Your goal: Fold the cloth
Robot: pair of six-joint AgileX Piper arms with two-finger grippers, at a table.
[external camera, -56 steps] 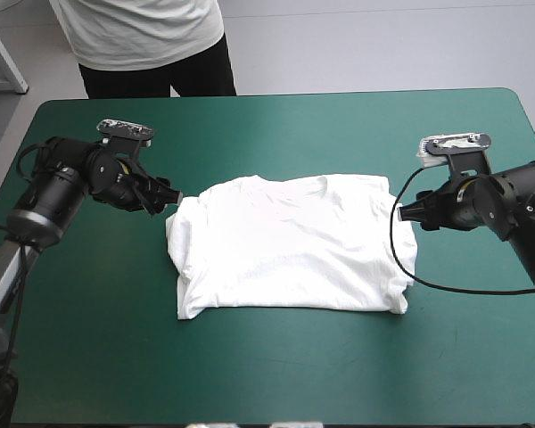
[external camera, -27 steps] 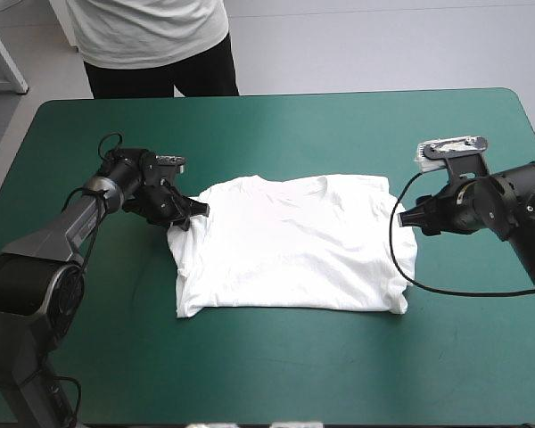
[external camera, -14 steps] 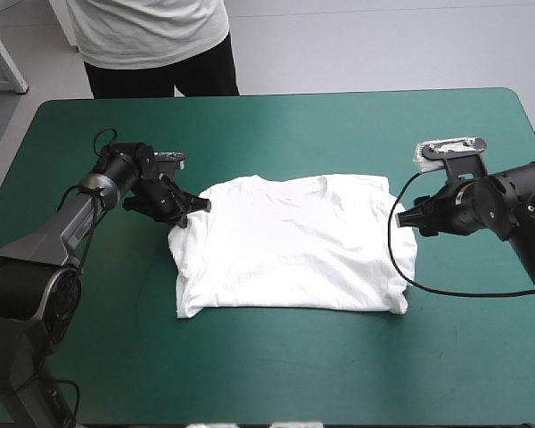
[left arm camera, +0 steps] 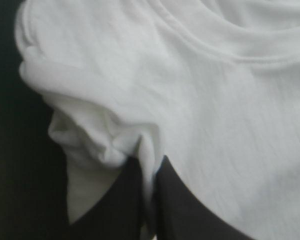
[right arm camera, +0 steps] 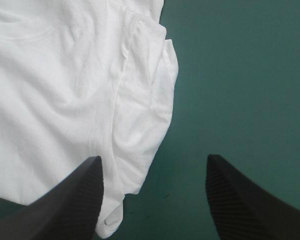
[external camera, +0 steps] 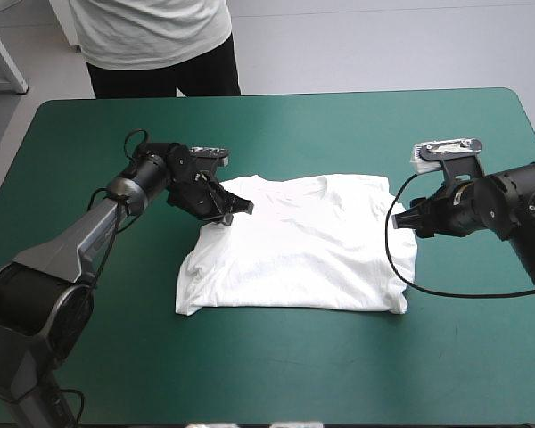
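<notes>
The left claw [external camera: 241,208] has moved in from the shirt's left edge toward the neck, and it has pulled the left sleeve along with it. Its black fingers [left arm camera: 180,210] are pinched tight on a fold of the white T-shirt [external camera: 294,254]. Bunched cloth puffs up just ahead of them. The right claw [external camera: 410,221] has stayed by the shirt's right edge. It is partly open and holds nothing, with the right sleeve [right arm camera: 150,90] just ahead of it. The T-shirt lies spread flat in the middle of the tabletop [external camera: 339,134], its neck toward the far edge. The teal-green cover [external camera: 276,357] shows on every side of the shirt and looks smooth. Past the far edge is pale grey floor [external camera: 383,45].
</notes>
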